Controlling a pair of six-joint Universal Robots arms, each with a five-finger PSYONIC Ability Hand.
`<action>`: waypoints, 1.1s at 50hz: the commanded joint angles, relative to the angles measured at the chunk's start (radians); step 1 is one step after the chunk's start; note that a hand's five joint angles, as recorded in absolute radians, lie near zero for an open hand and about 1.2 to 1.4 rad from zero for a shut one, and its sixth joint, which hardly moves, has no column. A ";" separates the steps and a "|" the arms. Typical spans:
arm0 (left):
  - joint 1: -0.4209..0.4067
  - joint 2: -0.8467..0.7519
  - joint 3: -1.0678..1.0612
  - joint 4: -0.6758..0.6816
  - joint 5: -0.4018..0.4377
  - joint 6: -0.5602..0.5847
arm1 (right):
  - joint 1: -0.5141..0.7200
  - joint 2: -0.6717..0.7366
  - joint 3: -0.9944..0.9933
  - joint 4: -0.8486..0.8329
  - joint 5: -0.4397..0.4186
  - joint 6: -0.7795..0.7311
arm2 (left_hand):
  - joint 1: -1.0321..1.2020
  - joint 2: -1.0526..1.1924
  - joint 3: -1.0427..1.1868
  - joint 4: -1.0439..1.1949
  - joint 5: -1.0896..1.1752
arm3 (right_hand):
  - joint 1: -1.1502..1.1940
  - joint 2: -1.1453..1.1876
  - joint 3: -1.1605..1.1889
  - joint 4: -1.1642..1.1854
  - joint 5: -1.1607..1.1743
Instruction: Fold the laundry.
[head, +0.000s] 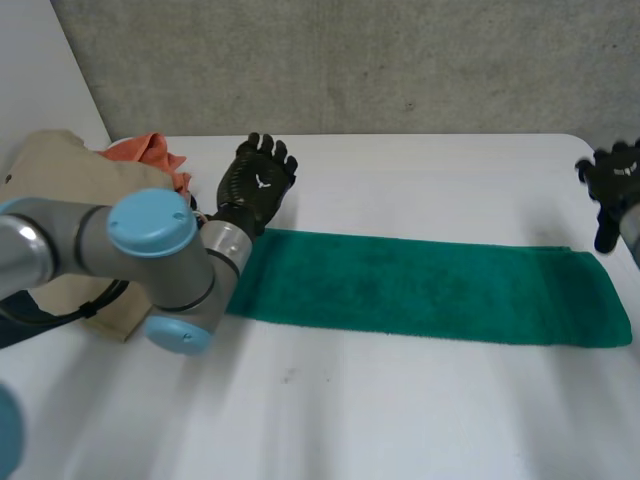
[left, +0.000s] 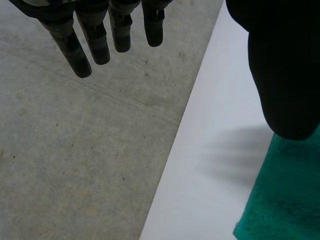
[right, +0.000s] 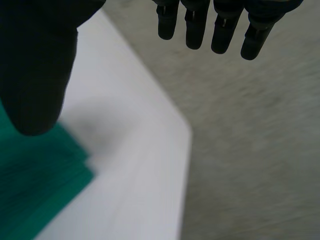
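Head: one green towel (head: 420, 288), folded strip, table (head: 400, 410) centre; one beige cloth (head: 60, 180), one orange cloth (head: 150, 152) at 9 o'clock; left hand (head: 256, 180) at 11, right hand (head: 612, 180) at 3. Left wrist: fingers (left: 95, 45) straight, empty, towel corner near thumb. Right wrist: fingers (right: 222, 35) straight, empty too.

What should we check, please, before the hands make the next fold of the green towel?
1. Left hand open and empty: ok.
2. Right hand open and empty: ok.
3. Towel flat in a long strip on the table: ok.
4. One hand near each end of the towel, neither gripping it: ok.
5. Beige cloth and orange cloth clear of the towel: cannot tell, the left arm hides the gap.
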 joint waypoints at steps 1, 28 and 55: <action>0.004 0.142 -0.176 0.009 0.008 -0.118 | -0.119 -0.066 0.161 0.227 -0.164 0.024 | -0.012 -0.030 -0.038 -0.026 -0.046 | 0.217 0.208 0.207 0.208 0.202; 0.000 0.239 -0.282 0.010 0.006 -0.161 | -0.310 -0.042 0.322 -0.230 -0.093 -0.141 | -0.012 -0.030 -0.038 -0.026 -0.046 | 1.167 1.159 1.158 1.158 1.153; -0.006 0.333 -0.366 0.010 0.009 -0.300 | -0.361 -0.075 0.404 -0.016 -0.471 0.138 | -0.012 -0.030 -0.038 -0.026 -0.046 | 0.276 0.267 0.266 0.267 0.261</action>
